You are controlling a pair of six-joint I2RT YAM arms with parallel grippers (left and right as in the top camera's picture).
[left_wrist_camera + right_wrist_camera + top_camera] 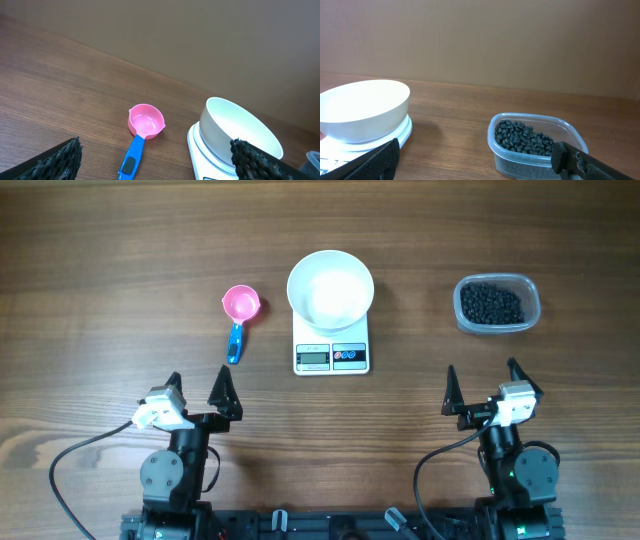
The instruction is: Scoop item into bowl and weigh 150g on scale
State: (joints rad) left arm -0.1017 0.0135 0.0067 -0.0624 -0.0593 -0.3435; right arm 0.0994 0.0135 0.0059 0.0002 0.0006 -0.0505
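white bowl point(330, 288) empty on scale point(331, 356) | black beans point(491, 304) in tub point(534, 308), none scooped yet | left tool point(197, 383), right tool point(483, 380) spread wide, holding nothing

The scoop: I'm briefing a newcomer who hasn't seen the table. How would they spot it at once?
Find the white scale in the middle of the table, with the white bowl on it. On the robot's left of it lies the scoop. It alone is brightly coloured: a small pink cup with a blue handle.
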